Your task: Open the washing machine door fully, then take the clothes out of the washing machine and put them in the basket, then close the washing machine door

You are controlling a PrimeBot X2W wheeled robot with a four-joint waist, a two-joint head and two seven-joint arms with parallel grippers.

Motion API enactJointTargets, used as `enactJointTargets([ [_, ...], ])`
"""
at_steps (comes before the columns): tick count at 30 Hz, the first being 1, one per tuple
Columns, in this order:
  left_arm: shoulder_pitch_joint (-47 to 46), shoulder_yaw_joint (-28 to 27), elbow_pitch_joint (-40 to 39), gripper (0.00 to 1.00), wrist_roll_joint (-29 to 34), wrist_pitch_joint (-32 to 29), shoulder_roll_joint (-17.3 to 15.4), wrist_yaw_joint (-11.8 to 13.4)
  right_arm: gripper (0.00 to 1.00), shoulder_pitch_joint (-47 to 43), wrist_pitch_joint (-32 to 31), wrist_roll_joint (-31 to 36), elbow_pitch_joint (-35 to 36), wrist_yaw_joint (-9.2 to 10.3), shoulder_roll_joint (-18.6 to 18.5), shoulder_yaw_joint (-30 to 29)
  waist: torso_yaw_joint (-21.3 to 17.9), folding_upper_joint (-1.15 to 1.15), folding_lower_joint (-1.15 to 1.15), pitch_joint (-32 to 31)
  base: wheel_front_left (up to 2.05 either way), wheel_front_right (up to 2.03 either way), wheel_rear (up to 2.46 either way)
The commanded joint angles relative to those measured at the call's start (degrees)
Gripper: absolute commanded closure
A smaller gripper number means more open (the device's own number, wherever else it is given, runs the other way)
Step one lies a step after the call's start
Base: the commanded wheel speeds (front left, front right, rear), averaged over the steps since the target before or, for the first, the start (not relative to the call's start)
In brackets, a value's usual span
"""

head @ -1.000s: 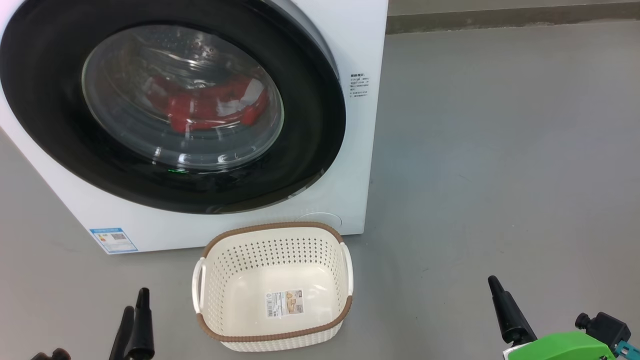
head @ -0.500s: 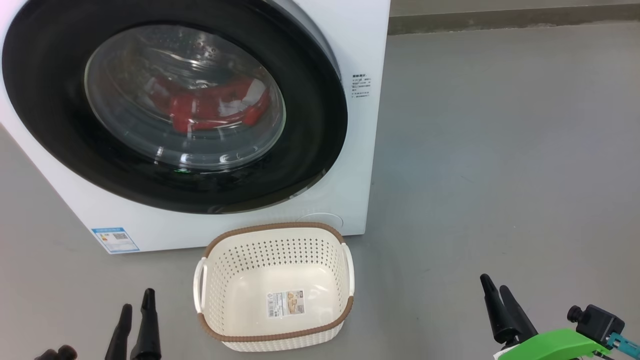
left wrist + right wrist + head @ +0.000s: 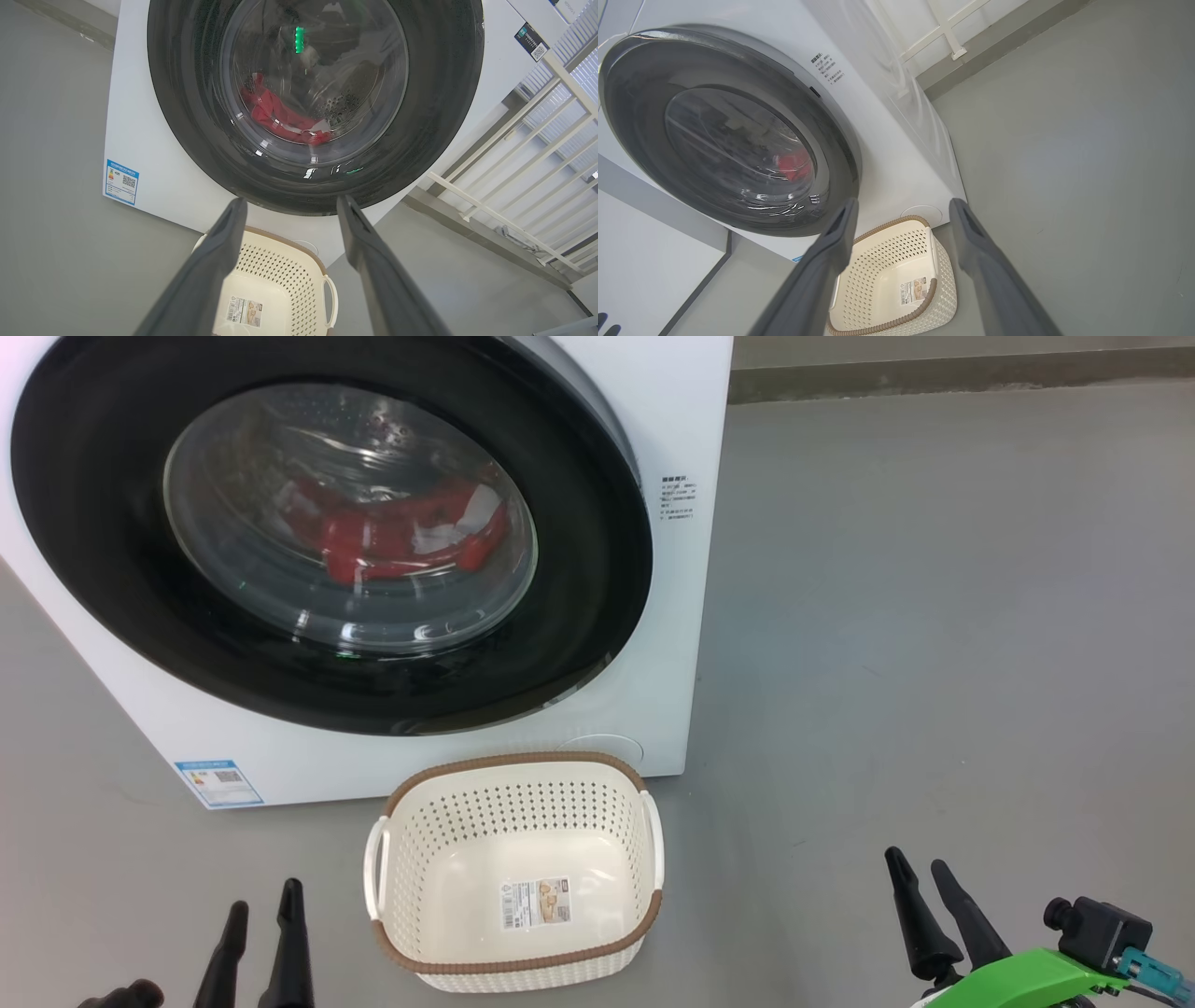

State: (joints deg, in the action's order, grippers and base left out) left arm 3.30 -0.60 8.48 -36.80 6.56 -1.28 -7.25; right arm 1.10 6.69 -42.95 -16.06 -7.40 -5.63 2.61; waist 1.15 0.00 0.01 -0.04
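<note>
Though the washing machine door [image 3: 597,569] is shut, I make out the clothes [image 3: 392,537] blurred behind its glass; my left gripper [image 3: 265,896] and right gripper [image 3: 916,859] stand wide open, empty, flanking the basket [image 3: 523,803].

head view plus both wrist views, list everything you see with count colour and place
big white front-loading washing machine: one, white, upper left
round glossy black-rimmed glass door: one, black and clear, washer's front, looks shut
bright red clothes with white panels: number unclear, red and white, in the drum behind the glass
small cream perforated plastic basket with brown rim: one, cream and brown, on the floor before the washer
blue label: one, blue, washer's lower left corner
grey floor: one, grey, all around
white railing: one, white, beside the washer
left gripper: one, dark, open, lower left
right gripper: one, dark, open, lower right
</note>
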Motion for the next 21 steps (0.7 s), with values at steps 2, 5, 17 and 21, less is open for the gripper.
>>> enactJointTargets([
  [2, -0.84, -0.86, -2.08, 0.0, 3.27, 1.09, -1.1, 0.06, 0.0, 0.36, 1.08, 3.0, 1.79, -0.06, -0.7, 0.8, 0.07, 0.0, 0.0, 0.03, 0.0, 0.0, 0.0],
  [5, -0.61, -0.75, -2.36, 0.0, 6.05, 1.76, -1.14, 0.03, 0.0, 0.08, 1.74, 5.51, 1.96, -0.06, -0.73, 0.8, 0.07, 0.0, 0.0, 0.06, 0.0, 0.0, 0.0],
  [17, -0.03, -0.45, -3.1, 0.0, 13.68, 3.64, -1.27, -0.04, 0.0, -0.45, 3.59, 13.29, 2.85, -0.07, -0.65, 0.74, -0.13, 0.0, 0.0, 0.1, 0.0, 0.0, 0.0],
  [21, 0.2, -0.28, -3.13, 0.0, 16.4, 4.32, -1.32, -0.08, 0.0, -0.58, 4.26, 15.81, 3.01, -0.07, -0.66, 1.12, -0.15, 0.0, 0.0, 0.08, 0.0, 0.0, 0.0],
])
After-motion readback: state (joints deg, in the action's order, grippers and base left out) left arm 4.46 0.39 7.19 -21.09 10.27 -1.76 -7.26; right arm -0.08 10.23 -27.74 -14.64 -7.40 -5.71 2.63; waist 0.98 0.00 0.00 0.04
